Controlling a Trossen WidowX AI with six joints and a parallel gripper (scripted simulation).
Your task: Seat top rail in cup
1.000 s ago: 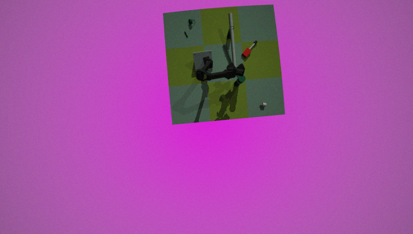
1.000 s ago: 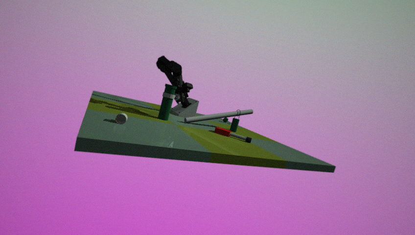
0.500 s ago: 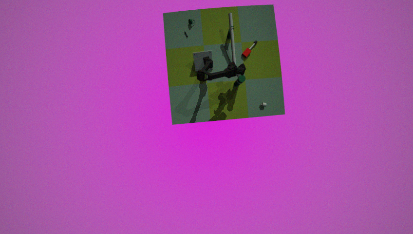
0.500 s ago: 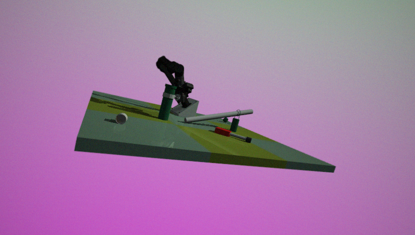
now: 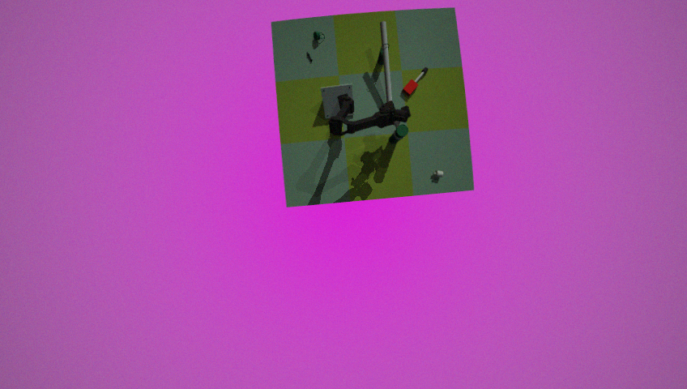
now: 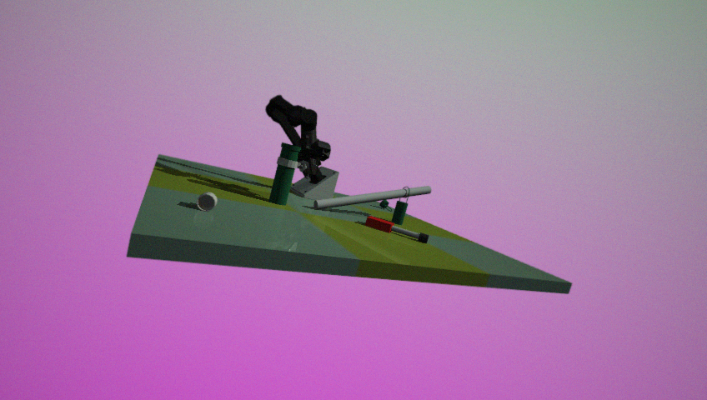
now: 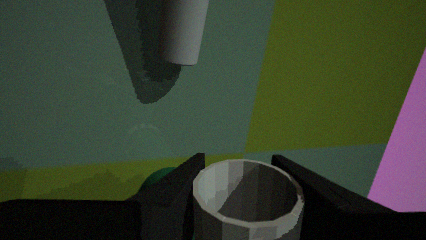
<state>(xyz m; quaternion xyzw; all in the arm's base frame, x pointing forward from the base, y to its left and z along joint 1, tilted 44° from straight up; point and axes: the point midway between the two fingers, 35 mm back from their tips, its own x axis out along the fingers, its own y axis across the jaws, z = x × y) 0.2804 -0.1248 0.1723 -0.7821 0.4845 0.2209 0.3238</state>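
My gripper (image 7: 237,161) (image 5: 394,119) (image 6: 303,166) is shut on the grey rail-end cup (image 7: 247,200), one finger on each side of its wall. The cup's open mouth faces the camera and is empty. It sits beside the big green post (image 5: 398,132) (image 6: 283,181), whose grey brace band (image 6: 287,162) is near the post's top. The grey top rail (image 5: 386,62) (image 6: 372,197) slopes down from the wire loop cap on the small green post (image 6: 398,212). Its cut end (image 7: 182,35) rests on the floor, apart from the cup.
A red-headed tool (image 5: 411,87) (image 6: 379,223) lies right of the rail. A white short cylinder (image 5: 438,173) (image 6: 207,201) lies near a board corner. A small green fitting (image 5: 317,36) and a dark bit (image 5: 309,57) lie at the far corner. The arm's grey base (image 5: 334,96) (image 6: 322,186) stands beside the post.
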